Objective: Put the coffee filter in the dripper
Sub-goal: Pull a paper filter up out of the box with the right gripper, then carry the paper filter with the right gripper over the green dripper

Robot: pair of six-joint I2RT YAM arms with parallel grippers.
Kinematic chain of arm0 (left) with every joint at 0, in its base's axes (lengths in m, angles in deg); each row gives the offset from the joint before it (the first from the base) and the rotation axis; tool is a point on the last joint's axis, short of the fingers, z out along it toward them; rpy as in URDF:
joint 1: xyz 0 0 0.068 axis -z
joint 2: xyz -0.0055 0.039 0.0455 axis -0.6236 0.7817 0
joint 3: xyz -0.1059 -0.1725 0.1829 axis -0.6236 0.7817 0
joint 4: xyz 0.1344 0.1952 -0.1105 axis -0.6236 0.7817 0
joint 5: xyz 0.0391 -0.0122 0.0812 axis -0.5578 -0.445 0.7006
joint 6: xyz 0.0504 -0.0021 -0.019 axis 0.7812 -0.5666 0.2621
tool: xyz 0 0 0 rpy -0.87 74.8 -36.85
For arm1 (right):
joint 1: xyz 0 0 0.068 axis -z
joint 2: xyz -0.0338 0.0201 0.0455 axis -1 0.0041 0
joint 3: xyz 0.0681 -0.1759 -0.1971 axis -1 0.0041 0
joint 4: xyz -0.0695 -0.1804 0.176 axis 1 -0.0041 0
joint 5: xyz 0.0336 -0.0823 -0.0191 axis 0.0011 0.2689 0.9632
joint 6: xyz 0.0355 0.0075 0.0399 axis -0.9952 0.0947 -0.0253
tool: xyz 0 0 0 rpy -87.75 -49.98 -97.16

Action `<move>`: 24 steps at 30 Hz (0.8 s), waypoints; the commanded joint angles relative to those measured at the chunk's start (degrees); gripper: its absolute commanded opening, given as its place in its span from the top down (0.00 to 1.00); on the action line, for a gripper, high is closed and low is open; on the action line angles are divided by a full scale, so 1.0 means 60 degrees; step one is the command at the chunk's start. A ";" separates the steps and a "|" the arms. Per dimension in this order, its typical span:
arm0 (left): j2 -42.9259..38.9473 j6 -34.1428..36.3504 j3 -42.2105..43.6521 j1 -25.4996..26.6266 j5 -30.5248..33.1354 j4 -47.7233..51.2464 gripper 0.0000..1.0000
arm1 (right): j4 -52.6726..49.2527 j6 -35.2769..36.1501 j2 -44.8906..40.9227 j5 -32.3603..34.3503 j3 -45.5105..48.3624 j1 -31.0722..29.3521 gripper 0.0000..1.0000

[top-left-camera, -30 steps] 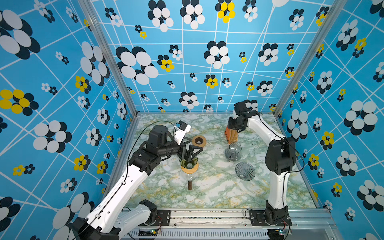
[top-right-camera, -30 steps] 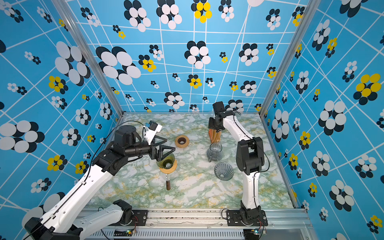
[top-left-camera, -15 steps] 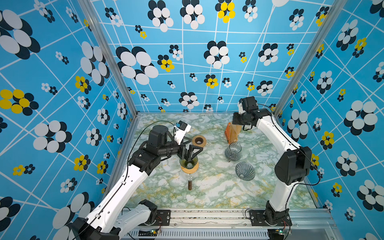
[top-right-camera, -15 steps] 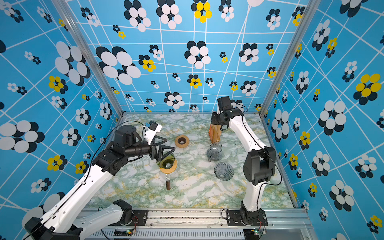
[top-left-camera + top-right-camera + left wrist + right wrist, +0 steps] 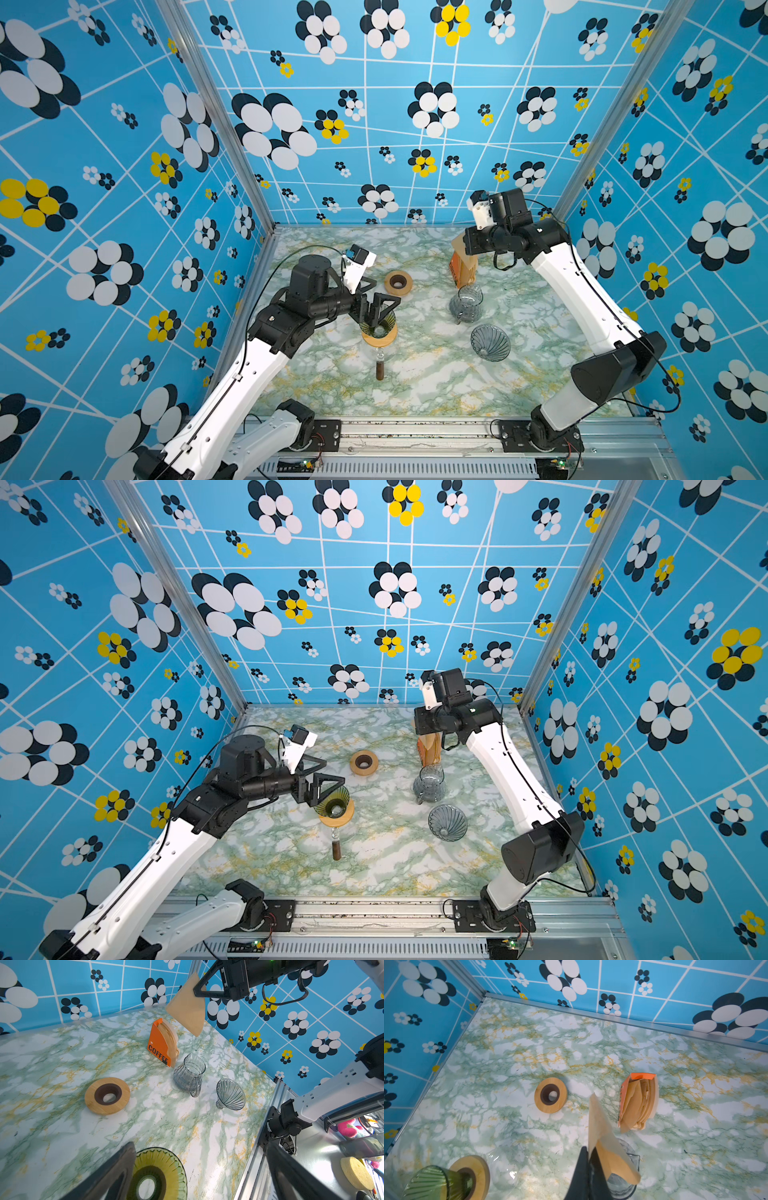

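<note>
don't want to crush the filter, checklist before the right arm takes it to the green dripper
1. coffee filter held in right end effector: ok, shut on it
2. filter clear of orange filter box: ok, above it
3. green dripper upright on its wooden base, empty: ok
4. dripper mouth free of left end effector: not ok, open fingers crowd the rim
5. filter spread into a cone: not ok, flat

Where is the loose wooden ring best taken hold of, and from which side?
Across its band, from straight above, I would judge. The wooden ring lies flat on the table, so its edge sits low, but its centre hole is open: one finger inside, one outside the rim.
</note>
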 commanded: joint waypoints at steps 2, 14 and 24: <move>-0.0997 -0.0268 0.0492 -0.0052 0.0862 0.0945 0.01 | -0.1360 0.0614 -0.0437 -0.0278 -0.0336 -0.0935 1.00; -0.3775 -0.1022 0.1844 -0.0058 0.1785 0.2204 0.01 | -0.3471 0.0601 0.0376 -0.0415 -0.2238 -0.3870 1.00; -0.4644 -0.1005 0.2447 -0.0038 0.1797 0.2331 0.01 | -0.4830 0.0711 0.2532 -0.0136 -0.4725 -0.5293 1.00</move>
